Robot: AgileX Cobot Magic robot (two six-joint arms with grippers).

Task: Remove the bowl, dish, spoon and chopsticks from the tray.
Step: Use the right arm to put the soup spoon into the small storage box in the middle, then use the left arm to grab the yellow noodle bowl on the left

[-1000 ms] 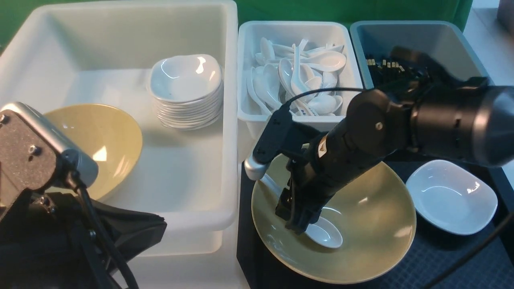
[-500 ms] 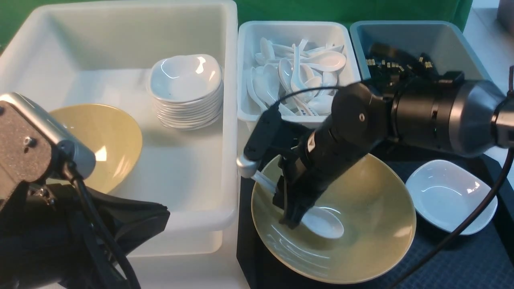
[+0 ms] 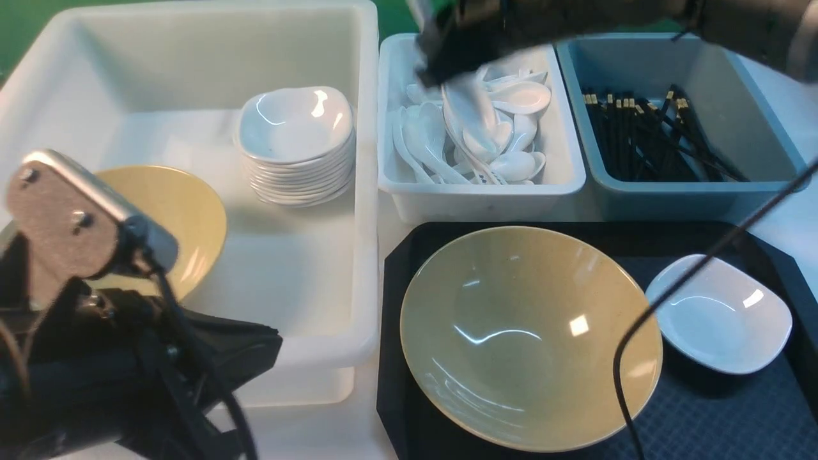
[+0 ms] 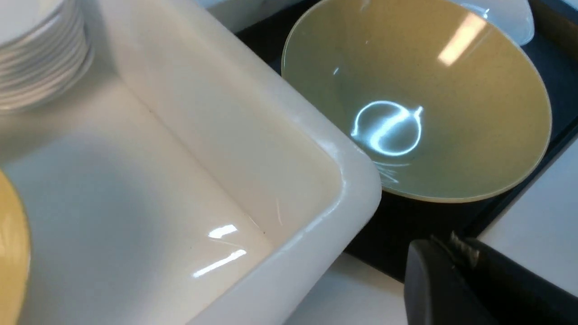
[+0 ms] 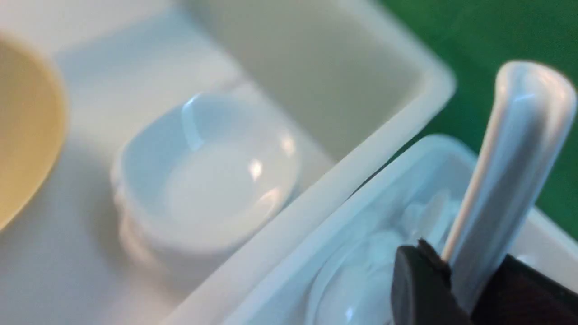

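Mostly the right hand [image 5: 467, 275] is hard to read: the front view cuts it off at the top edge and smears it to a dark blur. Its wrist view settles the grip. The black fingers [image 5: 417, 280] are closed narrowly on the handle of the spoon [image 5: 519, 149], which stands up between them, its scoop out of sight there. From the front the pale scoop hangs blurred just under this hand, above the white bin [image 3: 479, 195] of loose spoons [image 3: 521, 163]. The bowl [image 3: 530, 338] sits well below this hand and nearer the robot, on the tray [image 3: 703, 425]. The dish [image 3: 719, 313] lies just beside it, crossed by a cable; whether they touch I cannot tell. Black chopsticks [image 3: 639, 137] lie in the grey-blue bin [image 3: 671, 198] to the right of this hand; separate pairs cannot be picked out. The left hand [image 4: 454, 246] shows its fingertips, pressed together on nothing, with the bowl beyond them past the corner of the large white bin [image 4: 352, 198].
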